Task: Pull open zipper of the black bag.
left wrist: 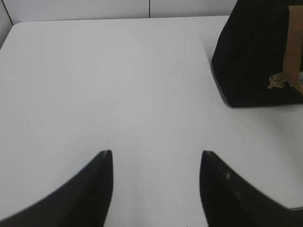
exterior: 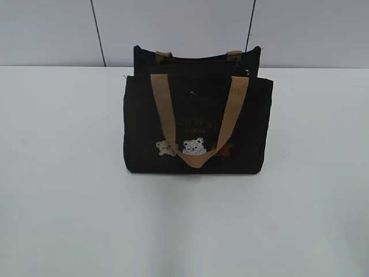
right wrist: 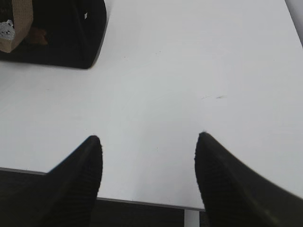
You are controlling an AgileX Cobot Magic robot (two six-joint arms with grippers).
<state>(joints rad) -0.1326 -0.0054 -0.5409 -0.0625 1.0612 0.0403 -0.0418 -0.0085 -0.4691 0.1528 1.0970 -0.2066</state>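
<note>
The zipper (exterior: 204, 64) runs along the top of the black bag (exterior: 144, 138), from side to side in the exterior view, but it is dark on dark fabric and I cannot make out its ring pull with certainty; perhaps it is near the right end of the top. The bag stands upright on the white worktop (exterior: 69, 219), toward the far middle, with one tan handle (exterior: 199, 158) hanging down over the three small bears on the front. The left hand (left wrist: 156, 156) is open and holds nothing; from it the bag lies ahead and to the right, well apart. The right hand (right wrist: 148, 139) is also open and empty, and hangs over the near edge of the worktop; from it the bag lies ahead and to the left, also well apart. Neither hand seems clearly nearer. I judge that one hand must steady the bag while the other takes the pull and moves along the top line. The worktop around the bag is bare, so there is much room to approach from both sides.
</note>
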